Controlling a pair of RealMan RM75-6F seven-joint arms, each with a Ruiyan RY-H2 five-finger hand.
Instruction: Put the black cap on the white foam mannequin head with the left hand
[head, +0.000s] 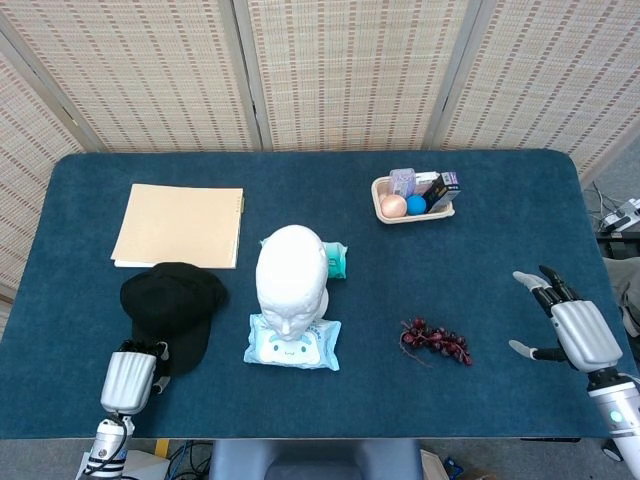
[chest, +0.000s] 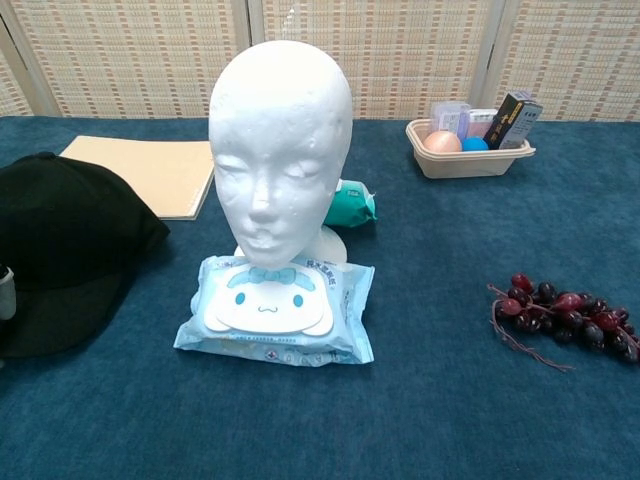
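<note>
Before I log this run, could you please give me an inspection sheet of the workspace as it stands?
Surface: blue cloth table, flat.
Job's things: black cap lies on the table left of the bare white foam head.
Clutter: wipes pack before the head, teal packet behind it, tan folder, grapes, tray of small items.
Hands: left hand at the cap's brim, grip unclear; right hand open, holding nothing.
Cables: some at the right edge.
Surroundings: woven screens behind.
</note>
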